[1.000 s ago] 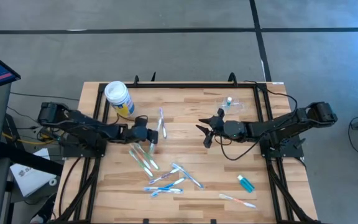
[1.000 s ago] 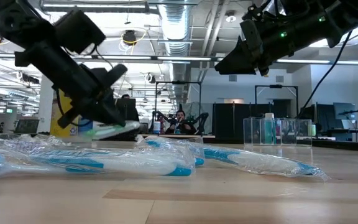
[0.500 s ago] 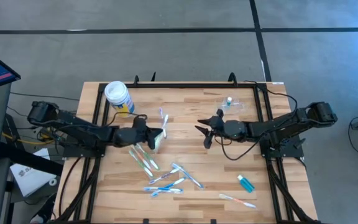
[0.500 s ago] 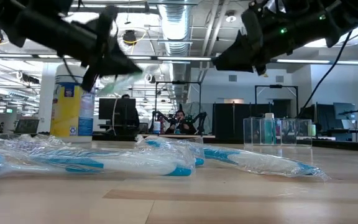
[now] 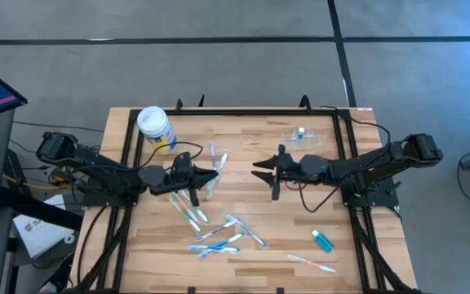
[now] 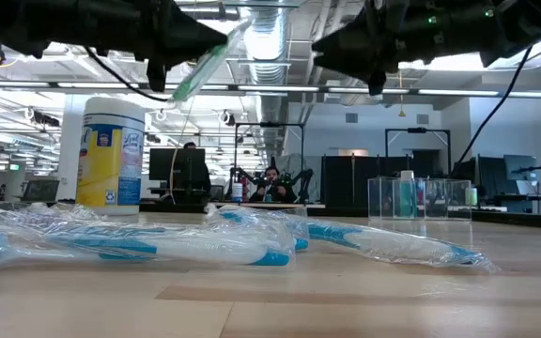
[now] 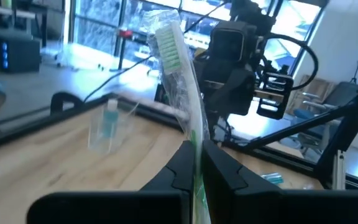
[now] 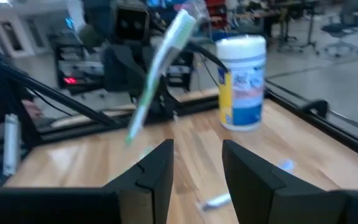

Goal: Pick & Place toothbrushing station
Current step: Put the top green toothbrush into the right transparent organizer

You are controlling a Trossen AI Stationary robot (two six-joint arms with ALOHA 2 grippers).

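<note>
Above table centre, left gripper (image 5: pixel 205 175) pinches a wrapped green toothbrush (image 7: pixel 178 68) near its middle, right gripper (image 5: pixel 261 169) facing it with jaws apart and empty; toothbrushing station (image 5: pixel 301 137), far-right corner, looks light, thin-walled, slippery and tippable, so grasp across its rim.
</note>
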